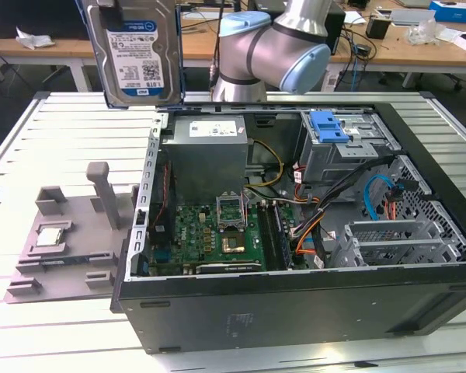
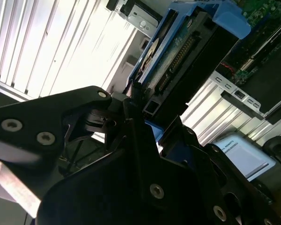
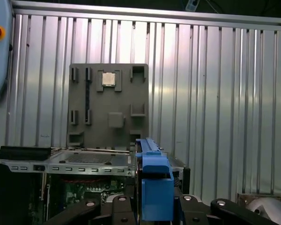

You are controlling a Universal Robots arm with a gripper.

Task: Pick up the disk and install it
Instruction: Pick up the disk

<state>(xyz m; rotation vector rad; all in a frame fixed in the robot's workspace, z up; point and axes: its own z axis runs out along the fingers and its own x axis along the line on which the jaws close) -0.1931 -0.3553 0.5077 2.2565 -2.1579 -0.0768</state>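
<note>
**Operator:** Report the condition of the gripper (image 2: 147, 110).

**Technician:** Closed on the disk (image 2: 178, 56). In the second wrist view the black fingers (image 2: 133, 131) clamp it from both sides. In the first wrist view the blue bracket (image 3: 155, 192) on the disk's edge stands between the two finger links.

**Operator:** Locate the disk.

**Technician:** It is raised off the table (image 1: 12, 167). In the exterior view it hangs upright at 11 o'clock of the frame. Its white-and-blue label faces the camera. It is above the computer case (image 1: 295, 303) and apart from it. The arm (image 1: 272, 50) is at 12 o'clock, beyond the far wall of the case.

**Operator:** Describe the case.

**Technician:** It lies on its side on the slatted metal table with the side panel off. Positions inside the opening:
- The green circuit board (image 1: 210, 233) is at 7 o'clock.
- The grey power supply box (image 1: 206, 155) is at 11 o'clock.
- The metal cage (image 1: 326, 159) is at 1 o'clock, with the blue latch (image 1: 330, 127) on top of it.

**Operator:** Anything beside the case?

**Technician:** A grey tray (image 1: 70, 268) lies flat on the table at 9 o'clock from the case, just beside its wall. A small square chip (image 1: 50, 235) sits in a pocket of the tray, on the side away from the case.
</note>
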